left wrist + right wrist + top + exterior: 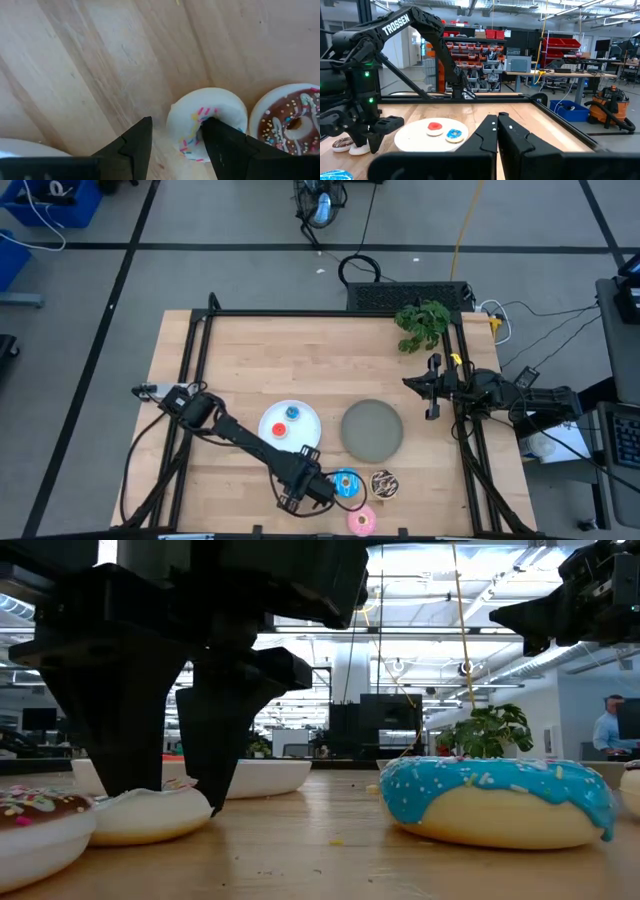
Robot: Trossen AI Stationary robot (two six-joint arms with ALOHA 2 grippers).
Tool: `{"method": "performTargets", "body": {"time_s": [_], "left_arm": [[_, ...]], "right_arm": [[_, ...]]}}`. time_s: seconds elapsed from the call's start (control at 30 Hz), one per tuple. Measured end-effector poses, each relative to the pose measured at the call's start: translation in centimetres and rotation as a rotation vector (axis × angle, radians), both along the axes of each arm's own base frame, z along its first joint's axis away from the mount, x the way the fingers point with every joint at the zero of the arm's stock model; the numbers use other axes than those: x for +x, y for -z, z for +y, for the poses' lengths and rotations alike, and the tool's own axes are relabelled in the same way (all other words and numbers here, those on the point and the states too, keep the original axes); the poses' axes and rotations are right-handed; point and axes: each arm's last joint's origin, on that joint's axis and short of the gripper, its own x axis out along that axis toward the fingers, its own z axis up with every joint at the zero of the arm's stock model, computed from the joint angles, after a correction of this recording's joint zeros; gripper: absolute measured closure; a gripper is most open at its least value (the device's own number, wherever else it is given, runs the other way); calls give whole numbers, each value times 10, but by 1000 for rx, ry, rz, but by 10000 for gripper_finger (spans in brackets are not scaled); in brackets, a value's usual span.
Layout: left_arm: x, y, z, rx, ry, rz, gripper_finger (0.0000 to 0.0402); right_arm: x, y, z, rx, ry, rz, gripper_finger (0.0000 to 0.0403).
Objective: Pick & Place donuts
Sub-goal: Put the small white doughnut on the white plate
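Note:
My left gripper [175, 131] [306, 486] is open, pointing down near the table's near edge over the tiny whitish-pink donut [186, 116] [150, 816]. One finger is in the donut's hole and the other stands outside the ring. The tiny brown sprinkled donut [292, 120] [30, 830] lies flat right beside it. Just right of the gripper lie the blue-iced donut [346, 483] [495, 802], the chocolate sprinkled donut [384, 484] and the pink-iced donut [362, 521]. The tiny red donut [293, 412] and tiny blue donut [279, 429] sit on the white plate [305, 425]. My right gripper [498, 131] [432, 387] is shut and waits above the table's right side. My left gripper comes from above, pointing down. One finger [222, 147] stands in the hole of the whitish-pink donut, against the ring's inner side [199, 120]. The other finger [136, 145] is outside the ring, with bare wood between them. The donut lies flat on the table.
The grey plate [372, 430] lies right of the white plate, mid-table. A potted green plant [422, 323] stands at the far right corner. A black frame rail [300, 313] runs round the table. Bare wood [260, 360] fills the far half.

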Motion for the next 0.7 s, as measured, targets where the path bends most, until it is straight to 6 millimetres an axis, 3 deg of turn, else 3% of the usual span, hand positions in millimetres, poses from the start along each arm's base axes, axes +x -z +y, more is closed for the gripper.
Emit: {"method": "performTargets", "body": {"time_s": [0.2, 0.43, 0.7], "left_arm": [[0, 1, 1, -27, -4, 18, 257], [0, 1, 0, -37, -5, 24, 382], [4, -7, -2, -15, -7, 9, 392]], "right_arm": [[0, 0, 0, 0, -1, 0, 403], [0, 0, 0, 0, 0, 1, 403], [0, 0, 0, 0, 0, 0, 403]]}}
